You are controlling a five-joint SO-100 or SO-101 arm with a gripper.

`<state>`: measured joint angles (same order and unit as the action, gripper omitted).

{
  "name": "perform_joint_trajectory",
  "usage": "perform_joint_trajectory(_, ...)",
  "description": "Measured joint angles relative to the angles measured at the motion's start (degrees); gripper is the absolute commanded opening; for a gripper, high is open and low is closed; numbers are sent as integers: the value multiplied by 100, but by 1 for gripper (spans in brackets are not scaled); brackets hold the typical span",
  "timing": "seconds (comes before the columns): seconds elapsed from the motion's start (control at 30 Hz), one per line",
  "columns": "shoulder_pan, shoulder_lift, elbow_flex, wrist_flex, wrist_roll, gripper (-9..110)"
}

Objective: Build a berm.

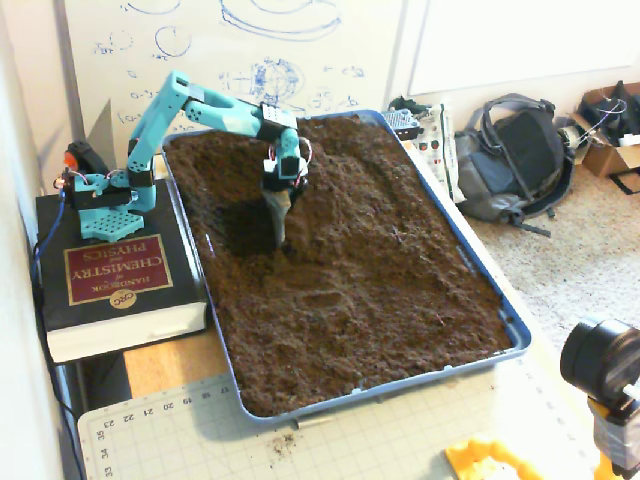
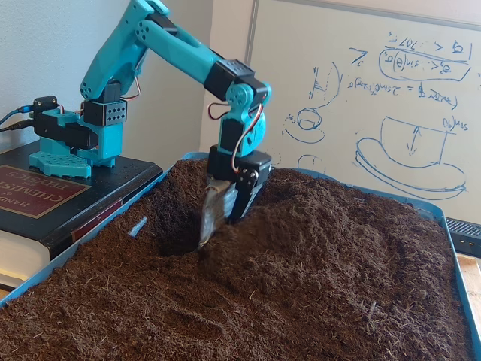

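Observation:
The blue tray (image 1: 515, 330) is full of dark brown crumbly soil. The berm (image 1: 345, 195) is a low hump running from the tray's back toward its middle, just right of my gripper; in the other fixed view it rises on the right (image 2: 323, 226). My gripper (image 1: 281, 222) points straight down, its tips touching the soil at the berm's left slope (image 2: 204, 239). The jaws look apart and dusted with soil, holding nothing. A dug hollow (image 1: 240, 225) lies left of the gripper, also seen in the other fixed view (image 2: 174, 226).
The teal arm's base (image 1: 105, 200) stands on a thick black book (image 1: 115, 280) left of the tray. A whiteboard (image 1: 250, 50) is behind. A cutting mat (image 1: 330, 440), a camera (image 1: 605, 365), and a yellow object (image 1: 490, 462) are in front; a backpack (image 1: 515, 155) lies at right.

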<state>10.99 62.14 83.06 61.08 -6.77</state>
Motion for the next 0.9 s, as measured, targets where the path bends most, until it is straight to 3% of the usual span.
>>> perform_joint_trajectory(0.77, 9, 1969, -677, -70, -9, 0)
perform_joint_trajectory(0.9, 229, 1978, -185, 475, -589, 0)
